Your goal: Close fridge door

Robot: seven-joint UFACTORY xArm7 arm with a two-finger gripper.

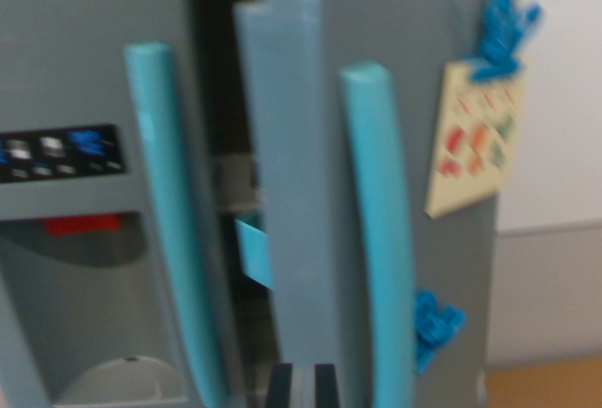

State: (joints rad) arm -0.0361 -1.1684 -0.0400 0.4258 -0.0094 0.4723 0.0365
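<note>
Straight ahead stands a grey toy fridge (85,79) with two curved light-blue handles, and its right door (292,192) hangs ajar, edge-on, showing a dark gap (221,98) beside the left door. Low on the left door sits a dispenser recess (85,305) under a black button panel (61,152). On the fridge's right side, a cream paper note (475,135) hangs under a blue magnet (503,32). Only dark tips of the jaws (303,384) show at the bottom edge, so I cannot tell how wide they stand.

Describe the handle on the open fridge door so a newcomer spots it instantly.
Find the grey toy fridge, then its right door, standing ajar beside a dark gap. The handle is the light-blue curved bar nearest the clipped paper note; the other blue handle adjoins the dispenser panel.
</note>
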